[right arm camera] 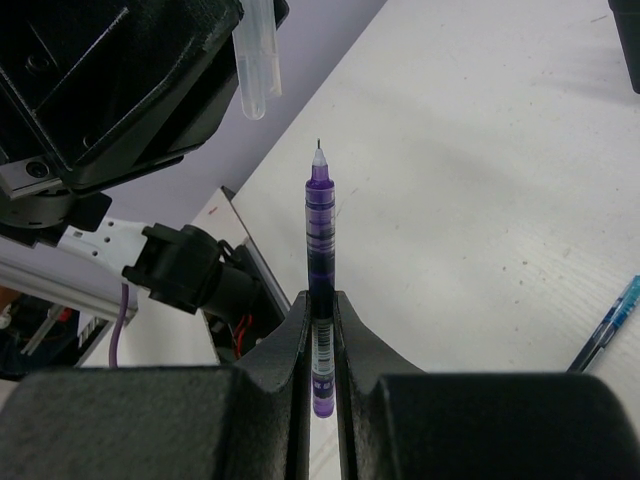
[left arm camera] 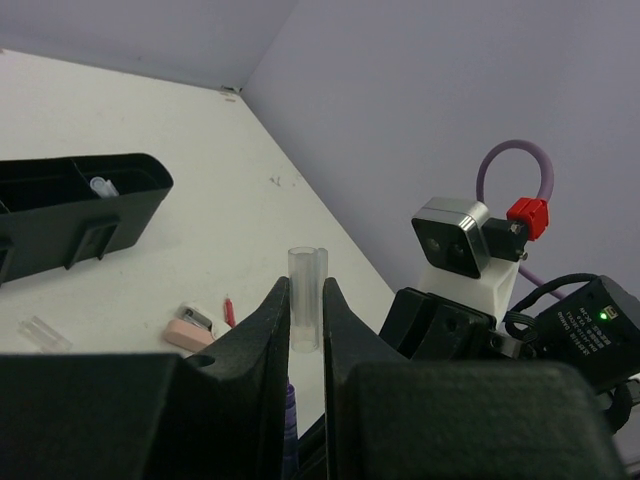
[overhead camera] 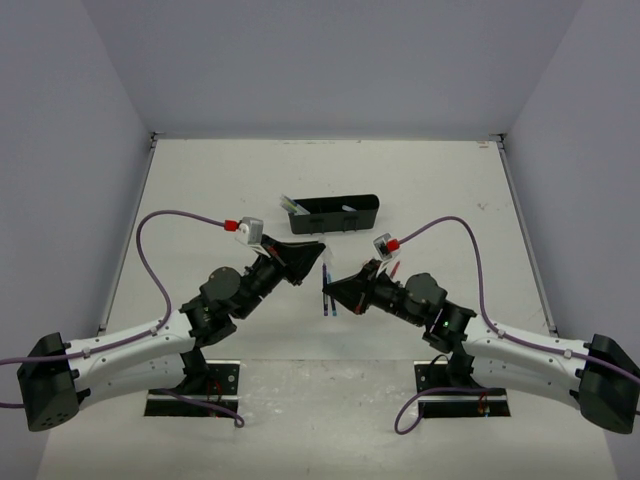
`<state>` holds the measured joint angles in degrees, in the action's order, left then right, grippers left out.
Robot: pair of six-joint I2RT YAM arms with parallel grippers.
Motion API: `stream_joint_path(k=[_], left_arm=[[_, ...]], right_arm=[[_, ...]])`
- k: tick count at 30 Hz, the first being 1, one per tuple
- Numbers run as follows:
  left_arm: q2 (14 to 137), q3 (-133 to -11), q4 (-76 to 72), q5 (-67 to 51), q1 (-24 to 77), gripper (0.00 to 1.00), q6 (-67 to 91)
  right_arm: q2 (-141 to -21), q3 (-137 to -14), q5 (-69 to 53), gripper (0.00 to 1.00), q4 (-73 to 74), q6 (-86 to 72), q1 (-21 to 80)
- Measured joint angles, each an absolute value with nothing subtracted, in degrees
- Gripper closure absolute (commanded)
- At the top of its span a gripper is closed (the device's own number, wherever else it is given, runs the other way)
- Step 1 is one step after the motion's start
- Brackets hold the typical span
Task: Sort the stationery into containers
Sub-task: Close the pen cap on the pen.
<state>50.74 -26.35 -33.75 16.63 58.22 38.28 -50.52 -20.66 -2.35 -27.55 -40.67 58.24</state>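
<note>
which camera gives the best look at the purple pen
Right wrist: the purple pen stands tip-up in the right claw, its barrel, nib and barcode label close and clear. Left wrist catches only a purple sliver near the bottom edge. Top external has it small but visible.

The white worktop (overhead camera: 220, 190) carries a black organizer tray (overhead camera: 335, 212) at 12 o'clock from its middle. A pinkish eraser (left arm camera: 190, 333) lies flat, with a small red piece (left arm camera: 229, 311) at its 1 o'clock and a clear cap (left arm camera: 43, 333) at its 9 o'clock. A blue pen (right arm camera: 605, 325) lies apart from them.
</note>
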Motion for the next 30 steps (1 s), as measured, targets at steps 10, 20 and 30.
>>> stream_joint_path(k=[10, 20, 30], left_arm=[[51.5, -26.35, -35.05, 16.4, 58.22, 1.0, 36.8], [52.39, -26.35, -35.95, 16.4, 58.22, 1.0, 36.82], [52.75, -25.97, -36.62, 16.4, 58.22, 1.0, 36.82]], right_arm=[[-50.17, -21.76, -2.44, 1.0, -26.75, -39.89, 58.24], [-49.74, -22.39, -2.42, 1.0, -26.04, -39.64, 58.24], [-49.43, -22.49, -2.38, 1.0, -24.74, -39.5, 58.24]])
